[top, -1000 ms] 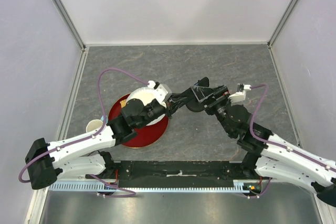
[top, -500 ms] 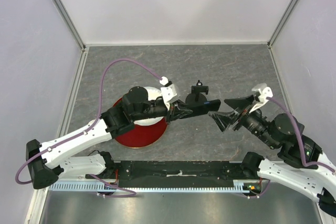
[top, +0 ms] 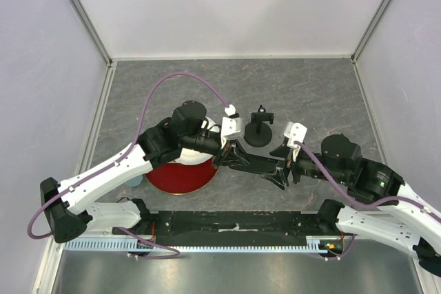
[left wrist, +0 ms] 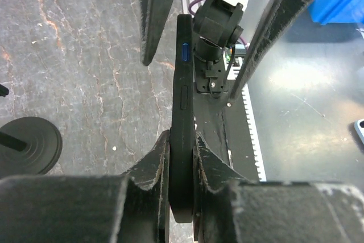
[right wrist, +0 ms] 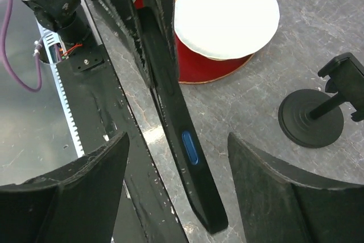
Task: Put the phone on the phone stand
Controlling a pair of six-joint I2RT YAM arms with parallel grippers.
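Note:
The phone (top: pixel 258 164) is a thin black slab, held edge-on in my left gripper (top: pixel 238 158), which is shut on one end; its free end points toward the right arm. The left wrist view shows the phone (left wrist: pixel 183 101) pinched between my left gripper (left wrist: pixel 181 160). My right gripper (top: pixel 282 173) is open, with a finger on each side of the phone's free end and a gap on both sides. In the right wrist view the phone (right wrist: pixel 185 140) with its blue button runs between the right gripper (right wrist: pixel 179 189). The phone stand (top: pixel 259 131) stands empty just behind the phone.
A white plate (right wrist: pixel 227 15) lies on a red plate (top: pixel 176 180) under my left arm. A cup (top: pixel 136 180) is mostly hidden beneath that arm. The stand's disc base (right wrist: pixel 310 119) is behind the phone. The black mounting rail (top: pixel 234 224) runs along the near edge.
My left gripper has carried the phone down toward the near edge, in front of the stand. My right arm has swung in leftward, and its open fingers now straddle the phone's free end.

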